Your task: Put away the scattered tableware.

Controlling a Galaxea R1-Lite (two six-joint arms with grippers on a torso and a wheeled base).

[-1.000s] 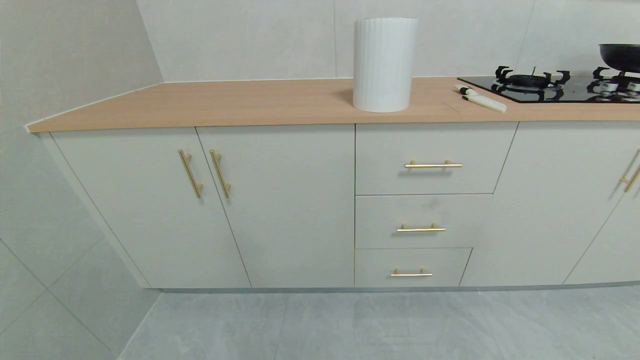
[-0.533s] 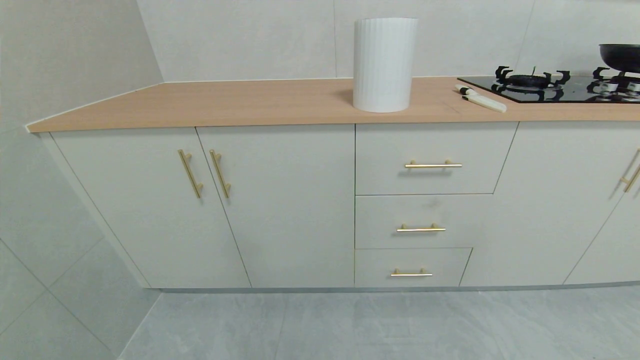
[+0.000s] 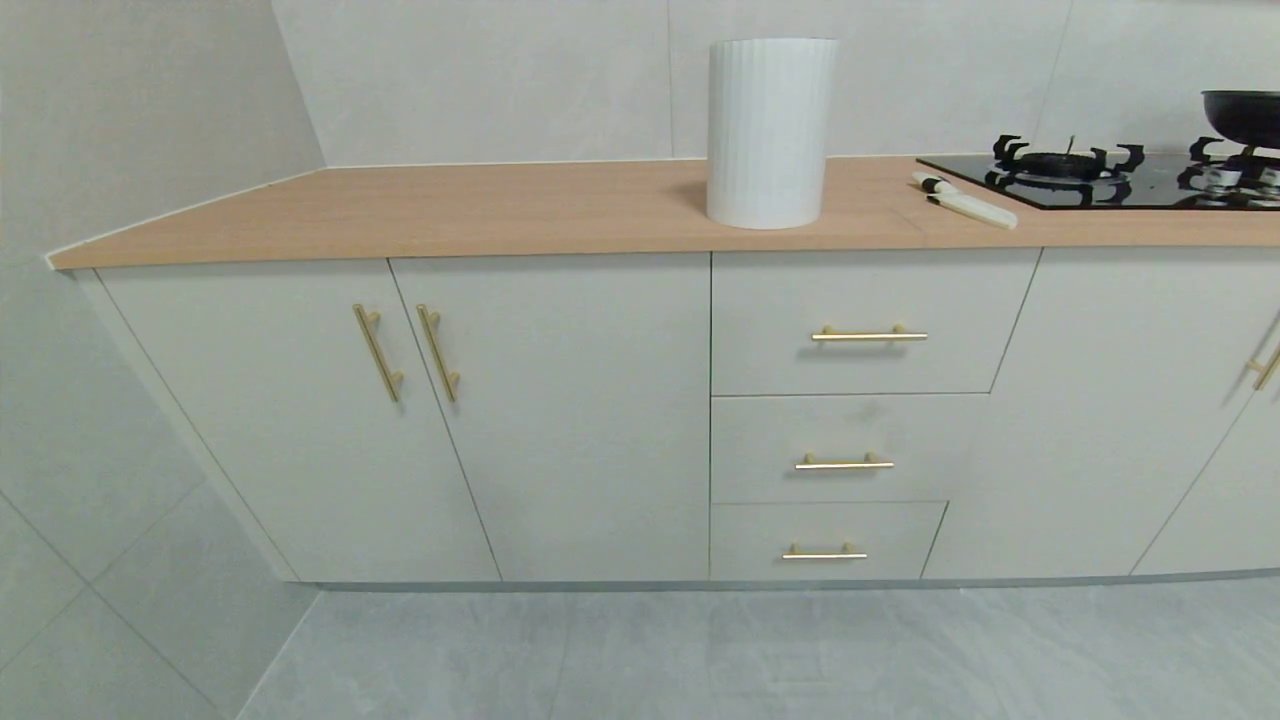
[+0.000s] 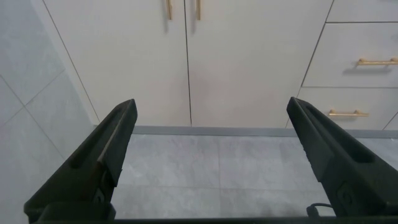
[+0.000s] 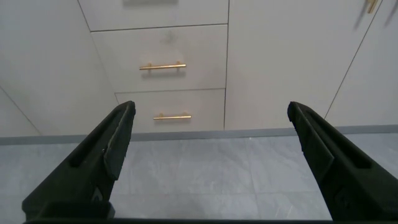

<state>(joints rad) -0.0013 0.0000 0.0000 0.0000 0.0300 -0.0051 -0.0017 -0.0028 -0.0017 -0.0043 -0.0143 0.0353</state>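
Kitchen table with one stray knife; both grippers released, low before the cabinets.

Item: knife point(image 3: 962, 203), pale, lying flat on the wooden table point(image 3: 450, 205) near its front edge, between the white ribbed container point(image 3: 768, 130) and the black hob point(image 3: 1100, 180), just beside the hob's corner. Container upright, well apart from the knife. Dark pan point(image 3: 1245, 112) on a far burner. Below: two cabinet doors point(image 3: 400, 420) and a stack of three drawers point(image 3: 850, 440), all closed, gold bar handles. Left gripper point(image 4: 211, 109): jaws spread wide, holding nothing, above the grey floor point(image 3: 700, 650) facing the doors. Right gripper point(image 5: 211, 112): jaws likewise spread, holding nothing, facing the lower drawers.
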